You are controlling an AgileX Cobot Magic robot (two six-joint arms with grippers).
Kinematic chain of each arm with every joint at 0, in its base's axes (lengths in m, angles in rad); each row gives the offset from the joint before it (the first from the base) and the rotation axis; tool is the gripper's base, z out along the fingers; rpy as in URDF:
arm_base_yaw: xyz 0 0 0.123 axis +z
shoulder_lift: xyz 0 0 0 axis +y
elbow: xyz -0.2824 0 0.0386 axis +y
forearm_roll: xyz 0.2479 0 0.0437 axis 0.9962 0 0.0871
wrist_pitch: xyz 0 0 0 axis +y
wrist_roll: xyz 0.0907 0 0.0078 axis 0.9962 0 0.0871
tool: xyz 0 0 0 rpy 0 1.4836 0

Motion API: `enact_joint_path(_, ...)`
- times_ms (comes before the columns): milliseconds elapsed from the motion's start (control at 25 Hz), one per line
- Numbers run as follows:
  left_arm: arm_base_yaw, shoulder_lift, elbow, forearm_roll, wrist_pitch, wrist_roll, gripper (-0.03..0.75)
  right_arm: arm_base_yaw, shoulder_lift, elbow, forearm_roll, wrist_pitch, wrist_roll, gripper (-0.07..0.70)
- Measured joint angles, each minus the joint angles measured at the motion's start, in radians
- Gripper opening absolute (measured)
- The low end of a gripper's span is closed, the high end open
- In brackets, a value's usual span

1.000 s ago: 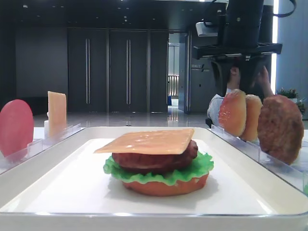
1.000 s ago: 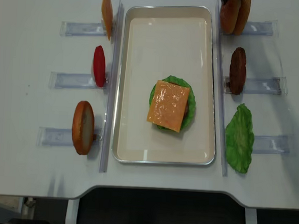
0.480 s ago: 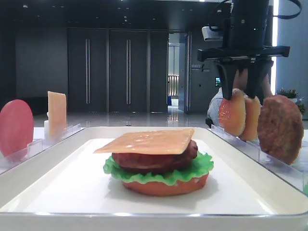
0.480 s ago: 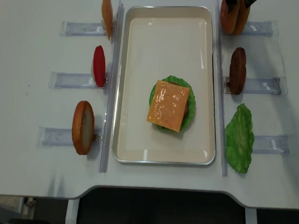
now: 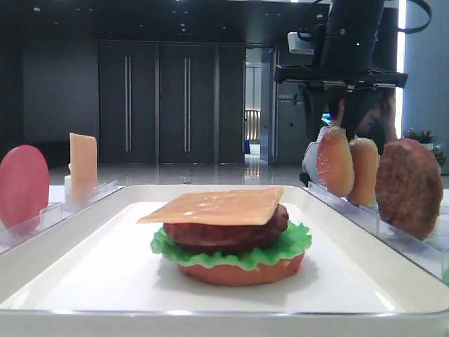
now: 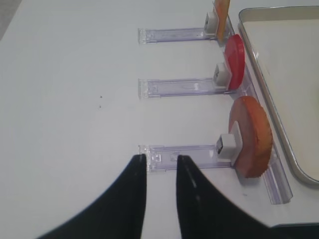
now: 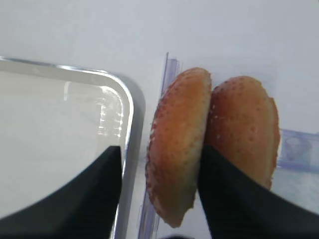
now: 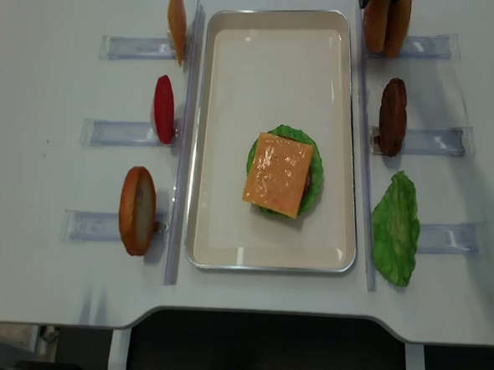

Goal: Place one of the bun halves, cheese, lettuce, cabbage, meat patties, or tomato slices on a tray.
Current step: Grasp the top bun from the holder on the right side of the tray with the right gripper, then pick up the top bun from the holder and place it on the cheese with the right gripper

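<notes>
White and raised at its rim, the tray (image 8: 198, 132) holds one stack: a square cheese slice (image 8: 278, 174) over a dark meat patty (image 5: 228, 230), ruffled lettuce (image 5: 231, 254) and a flat orange-red bun bottom (image 5: 242, 272).

The right gripper (image 7: 160, 164) is closing its half-open jaws around the nearer of two bun halves (image 7: 178, 144), which stand on edge and touch each other in a clear rack (image 8: 423, 46) just outside the tray's far right corner. One jaw is on the tray side of that bun and the other is wedged between the two halves; whether they press on it I cannot tell. Nearer along the same side from these jaws stand a second patty (image 8: 392, 116) in its rack and a lettuce leaf (image 8: 396, 228) propped up in its own.

The left gripper (image 6: 159, 164) hangs over bare tabletop (image 8: 44, 80) with its jaws a narrow gap apart, holding nothing. Just past them a bun piece (image 6: 250, 137) stands in a clear rack (image 6: 182, 155); beyond it are a tomato slice (image 6: 235, 61) and an upright cheese slice (image 6: 221, 12).

The tabletop is white. Dark panelled doors (image 5: 158, 102) fill the room behind.

The tray's far half is bare, and open tabletop lies left of the left racks.
</notes>
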State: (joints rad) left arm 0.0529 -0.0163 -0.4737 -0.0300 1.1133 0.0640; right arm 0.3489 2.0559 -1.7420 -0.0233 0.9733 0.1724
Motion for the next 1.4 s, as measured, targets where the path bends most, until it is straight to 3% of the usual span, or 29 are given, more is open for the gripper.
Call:
enact_joint_path(320,0.000,0.000,0.000,0.000,0.000,0.000,0.159,0.000,0.003,0.000,-0.009,-0.007,0.000,0.210)
enact_joint_path(520,0.000,0.000,0.000,0.000,0.000,0.000,0.159,0.000,0.003,0.000,-0.029,-0.005,0.000,0.160)
enact_joint_path(920,0.000,0.000,0.000,-0.001,0.000,0.000,0.159,0.000,-0.006,0.000,-0.029,0.022,0.003,0.156)
enact_joint_path(1120,0.000,0.000,0.000,-0.001,0.000,0.000,0.159,0.000,-0.023,-0.010,0.000,0.075,0.003,0.148)
enact_joint_path(1400,0.000,0.000,0.000,-0.002,0.000,0.000,0.159,0.000,-0.042,-0.014,0.080,0.109,0.002,0.141)
